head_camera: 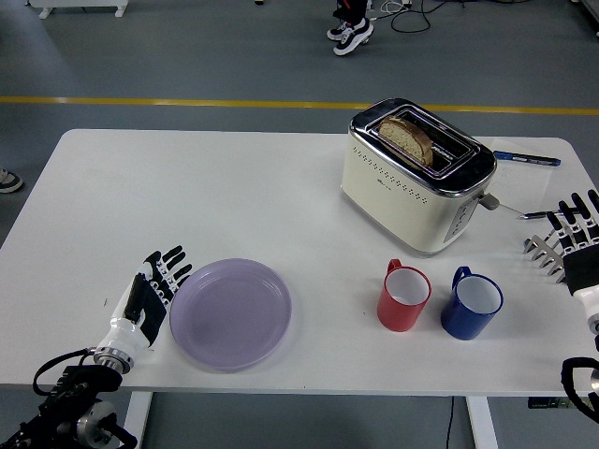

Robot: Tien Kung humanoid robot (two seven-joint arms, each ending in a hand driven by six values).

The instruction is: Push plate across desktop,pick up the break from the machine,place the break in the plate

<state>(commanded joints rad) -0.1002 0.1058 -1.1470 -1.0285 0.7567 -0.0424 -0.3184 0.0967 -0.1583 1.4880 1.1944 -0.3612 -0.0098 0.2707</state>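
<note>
A lilac plate (230,312) lies near the table's front edge, left of centre. My left hand (154,288) rests flat against the plate's left rim, fingers straight and spread, holding nothing. A cream and chrome toaster (416,175) stands at the back right with a slice of brown bread (407,138) sticking up from one slot. My right hand (569,238) hovers at the right edge of the table, fingers spread, well clear of the toaster.
A red mug (403,296) and a blue mug (472,304) stand side by side in front of the toaster. A blue pen (527,158) lies behind the toaster at the far right. A person's shoes (350,34) show on the floor beyond.
</note>
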